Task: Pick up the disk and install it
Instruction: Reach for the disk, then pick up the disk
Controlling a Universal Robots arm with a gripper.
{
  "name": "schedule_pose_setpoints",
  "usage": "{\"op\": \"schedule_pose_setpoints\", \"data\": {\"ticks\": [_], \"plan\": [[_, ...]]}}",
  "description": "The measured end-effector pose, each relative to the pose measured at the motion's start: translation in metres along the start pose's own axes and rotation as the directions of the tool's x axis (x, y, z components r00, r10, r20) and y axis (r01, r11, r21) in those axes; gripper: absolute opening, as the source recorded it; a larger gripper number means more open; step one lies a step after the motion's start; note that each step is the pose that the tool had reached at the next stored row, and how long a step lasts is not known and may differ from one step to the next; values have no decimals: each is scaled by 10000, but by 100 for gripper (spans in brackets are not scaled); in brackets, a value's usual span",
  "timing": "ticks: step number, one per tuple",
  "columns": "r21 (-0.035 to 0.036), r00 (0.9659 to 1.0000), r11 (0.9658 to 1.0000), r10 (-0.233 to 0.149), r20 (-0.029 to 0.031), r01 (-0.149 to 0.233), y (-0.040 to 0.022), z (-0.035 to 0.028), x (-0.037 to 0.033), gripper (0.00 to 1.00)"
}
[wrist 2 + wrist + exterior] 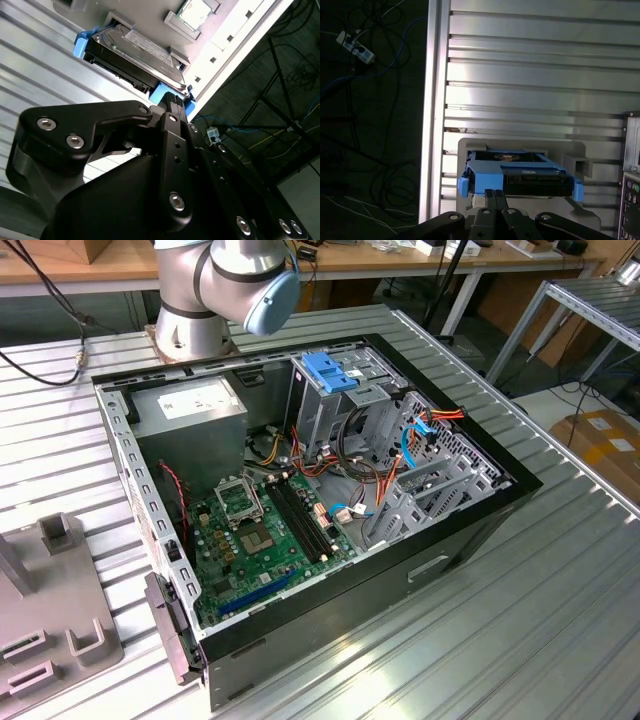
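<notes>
The disk (532,181) is a black drive with a white label, edged by a blue bracket (479,181). It lies in a grey holder (520,148) on the ribbed metal table. In the second wrist view the disk (140,50) shows its labelled face. My gripper (495,194) has its two black fingers pressed together, their tips right at the bracket's edge. In the second wrist view the gripper (173,101) meets the blue bracket (165,95); I cannot tell whether it touches. The open computer case (300,490) sits mid-table.
Inside the case are a grey power-supply box (190,405), a green motherboard (260,530) and a metal drive cage with a blue handle (330,370). The arm's base (220,280) stands behind the case. The table edge (435,100) drops to a floor with cables.
</notes>
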State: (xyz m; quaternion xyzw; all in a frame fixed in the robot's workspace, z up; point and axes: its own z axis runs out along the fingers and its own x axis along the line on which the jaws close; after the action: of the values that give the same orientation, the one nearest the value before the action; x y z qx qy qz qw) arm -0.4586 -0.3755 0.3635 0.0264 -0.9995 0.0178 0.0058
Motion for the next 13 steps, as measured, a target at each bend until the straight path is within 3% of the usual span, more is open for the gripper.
{"op": "schedule_pose_setpoints", "data": {"ticks": [13], "plan": [[1,10000,10000,-2,-3,2,6,-2,-1,11]]}}
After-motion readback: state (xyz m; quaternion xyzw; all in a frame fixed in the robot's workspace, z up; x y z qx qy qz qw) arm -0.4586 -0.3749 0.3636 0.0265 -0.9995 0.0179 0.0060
